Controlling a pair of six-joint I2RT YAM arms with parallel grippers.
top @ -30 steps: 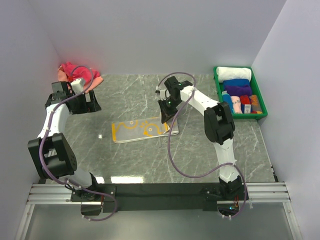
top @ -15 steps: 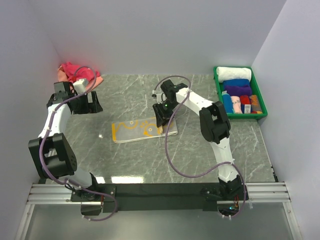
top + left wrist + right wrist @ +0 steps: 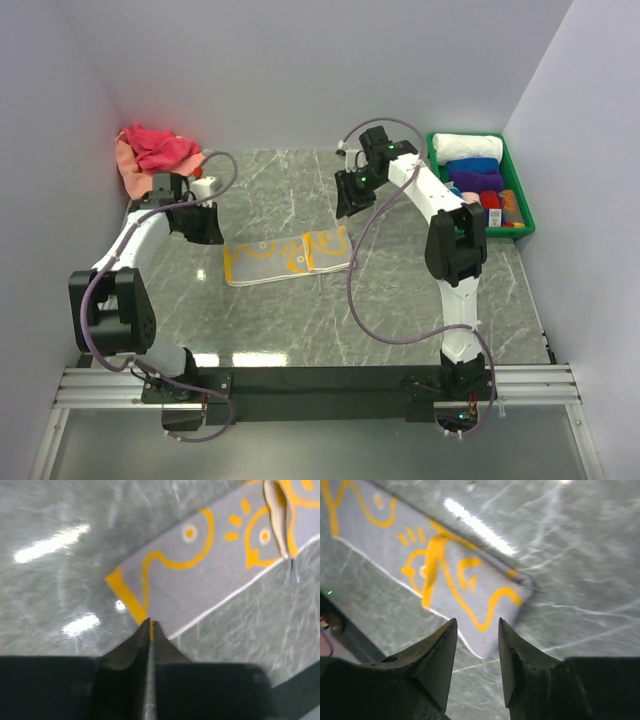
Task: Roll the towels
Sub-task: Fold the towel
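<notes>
Top external view: a pale grey folded cloth towel with yellow drawings (image 3: 285,258) lies flat as a long strip in the middle of the grey marble-patterned table (image 3: 300,320). The left gripper (image 3: 205,225) hovers above the table near the strip's left end. The right gripper (image 3: 352,195) hangs above and beyond its right end. Crumpled pink and salmon cloth towels (image 3: 155,150) are heaped in the far left corner, and rolled towels (image 3: 470,147) fill a green plastic tray (image 3: 437,170) at far right.

Left wrist view: the left gripper (image 3: 150,624) is clenched, its tips meeting above the yellow end band of the towel (image 3: 210,580). No cloth is caught between them.

Right wrist view: the right gripper (image 3: 477,625) is released, jaws apart and empty, above the towel's (image 3: 445,575) rounded end.

This looks like the start of a roll. The next move probably needs a sure pinch on the left edge, turned over tightly and evenly.
</notes>
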